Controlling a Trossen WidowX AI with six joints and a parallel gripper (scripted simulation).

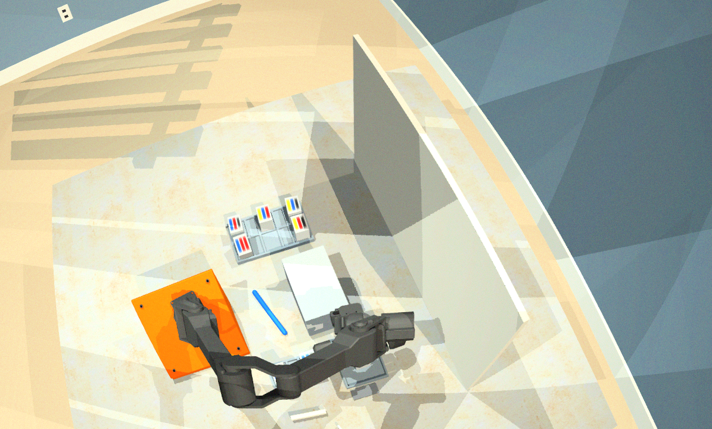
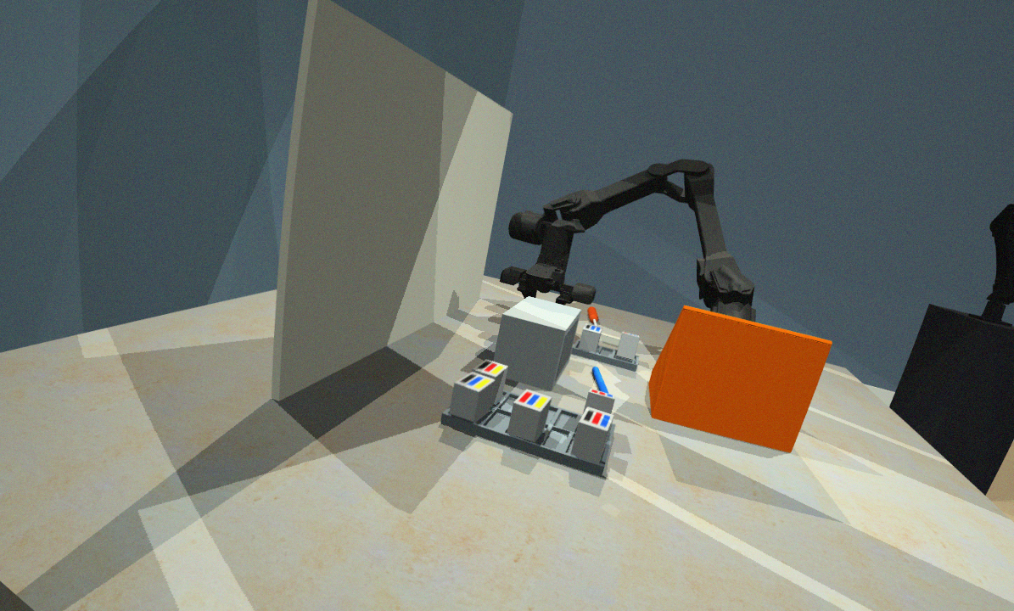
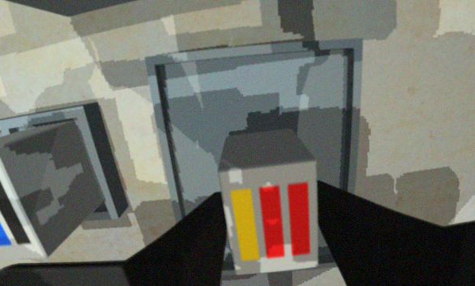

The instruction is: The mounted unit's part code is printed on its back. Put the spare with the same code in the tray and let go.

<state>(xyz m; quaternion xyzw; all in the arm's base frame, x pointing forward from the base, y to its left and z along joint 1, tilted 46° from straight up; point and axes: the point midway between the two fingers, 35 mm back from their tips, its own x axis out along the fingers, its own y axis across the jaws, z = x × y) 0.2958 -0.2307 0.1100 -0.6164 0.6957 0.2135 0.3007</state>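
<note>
My gripper (image 3: 267, 195) (image 2: 546, 298) is open a little, its two black fingers just beside a grey spare block (image 3: 268, 151). The block's pale top shows yellow, red and red bars. It stands upright between the fingertips, over the tray (image 3: 152, 79) (image 1: 366, 382); whether its bottom rests on the tray floor is hidden. Other spares stand in the rack (image 1: 274, 252) (image 2: 525, 450), with other bar codes. A white-topped box (image 1: 315, 285) (image 2: 536, 345) shows no code in these views. I cannot tell whether it is the mounted unit.
A second rack (image 3: 102, 159) (image 2: 608, 360) stands left of the tray in the wrist view, with a blue and black barred block. A tall panel (image 1: 432, 213) (image 2: 373, 204) stands beyond the tray. A blue stick (image 1: 269, 311) and an orange block (image 1: 155, 314) (image 2: 738, 379) are also there.
</note>
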